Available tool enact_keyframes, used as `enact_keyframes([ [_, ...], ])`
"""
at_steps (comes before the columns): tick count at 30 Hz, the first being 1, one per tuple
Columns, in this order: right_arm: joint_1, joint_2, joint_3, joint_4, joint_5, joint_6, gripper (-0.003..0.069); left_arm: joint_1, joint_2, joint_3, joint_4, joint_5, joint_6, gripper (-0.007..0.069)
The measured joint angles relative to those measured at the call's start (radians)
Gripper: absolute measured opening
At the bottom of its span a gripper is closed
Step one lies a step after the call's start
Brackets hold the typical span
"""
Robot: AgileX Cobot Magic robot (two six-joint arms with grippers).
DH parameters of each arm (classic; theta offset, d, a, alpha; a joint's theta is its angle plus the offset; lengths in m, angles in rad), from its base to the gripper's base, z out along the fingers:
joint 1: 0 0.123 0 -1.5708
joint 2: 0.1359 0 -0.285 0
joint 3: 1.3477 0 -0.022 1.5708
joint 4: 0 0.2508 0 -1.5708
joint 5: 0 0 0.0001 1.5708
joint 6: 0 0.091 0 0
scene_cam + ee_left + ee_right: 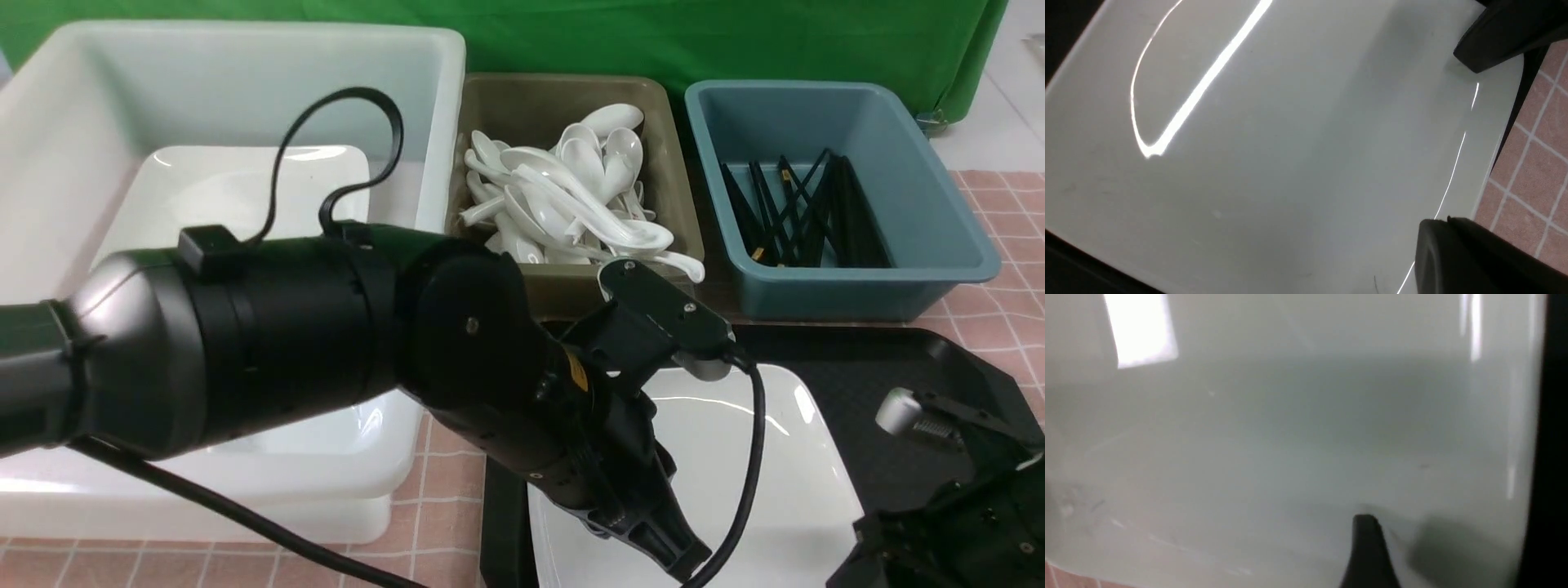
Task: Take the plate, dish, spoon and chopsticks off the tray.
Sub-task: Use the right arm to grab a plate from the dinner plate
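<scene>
- Biggest thing out there is the white tub [245,82], far left on the counter [441,490]. A spare plate [229,180] lies flat inside it, so that is likely where yours is headed.
- The tray [882,408] sits near right, and of the task's things only the plate shows on it.
- Behind the tray, the olive tub [563,90] is heaped with spoons [571,196], and the blue tub [922,188] holds chopsticks [800,212].
- Your plate [800,474] lies flat and face up on the tray's left part. Its left rim is just inside the tray's rim, and its edges run roughly square with the tray. Its near end runs out of view under the arm, so I can't call the long axis.
- Expect it to be stiff, glazed and slippery, with some weight, and it will chip if it drops. Lying flat, the shallow rim is your only hold. Pinch an edge with one finger over and one under, mid-side I'd say, so it doesn't swing.
- Your left claw [678,559] hangs low over the plate's near-left rim. Its fingers [1494,36] stand wide apart with bare glaze between them, holding nothing.
- Your right claw [922,531] is by the plate's near-right edge. Only one finger [1367,547] shows over the glaze, so I can't tell whether it's wide or narrow.
</scene>
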Motion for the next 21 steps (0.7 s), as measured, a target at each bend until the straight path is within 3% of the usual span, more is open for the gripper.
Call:
enact_keyframes([
  [3,0.018,0.026,-0.007,0.012,-0.004,-0.001,0.0395,0.000,-0.001,-0.001,0.000,0.000,-0.017,0.0000],
  [4,0.018,0.031,-0.008,0.011,-0.008,-0.001,0.0312,0.000,-0.001,-0.001,0.001,0.001,-0.021,0.0000],
  [6,0.015,0.034,-0.010,0.028,-0.013,0.015,0.0228,0.000,-0.002,-0.001,0.001,0.004,-0.028,0.0000],
  [14,0.016,-0.039,-0.002,0.025,0.009,0.032,0.0221,0.008,-0.071,-0.001,0.109,0.032,-0.139,0.0000],
  [18,0.016,-0.151,-0.002,0.004,0.051,0.057,0.0154,0.054,-0.132,-0.001,0.150,0.047,-0.198,0.0000],
  [21,0.020,-0.285,-0.028,-0.002,0.121,0.103,0.0092,0.148,-0.212,-0.001,0.161,0.086,-0.210,0.0000],
])
